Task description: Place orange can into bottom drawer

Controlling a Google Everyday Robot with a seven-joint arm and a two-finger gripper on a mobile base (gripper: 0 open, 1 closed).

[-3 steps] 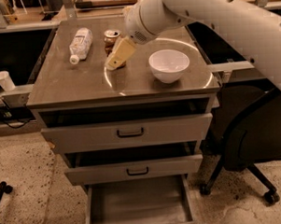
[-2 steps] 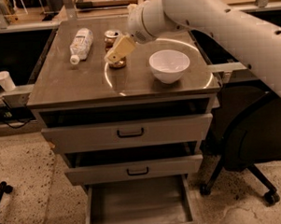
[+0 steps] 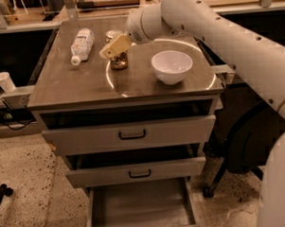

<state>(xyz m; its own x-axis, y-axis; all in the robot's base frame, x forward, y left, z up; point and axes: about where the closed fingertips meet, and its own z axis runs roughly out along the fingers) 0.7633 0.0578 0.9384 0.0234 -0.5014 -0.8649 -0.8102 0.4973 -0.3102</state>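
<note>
The gripper (image 3: 115, 46) hung just over the orange can (image 3: 119, 62), on the table (image 3: 65, 85) at nine o'clock of the white bowl (image 3: 171, 66); whether it was spread or pressed together, I could not tell. The can stood upright, long axis vertical. A good grasp meant centring on its sides and lifting straight, then heading for the bottom drawer (image 3: 137, 208), open at six o'clock

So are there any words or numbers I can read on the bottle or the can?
Nothing reads clearly here.
On the white bottle: label too blurred to read.
On the orange can: mottled print, no legible words.
On the tool, just above the can: no markings visible.
</note>
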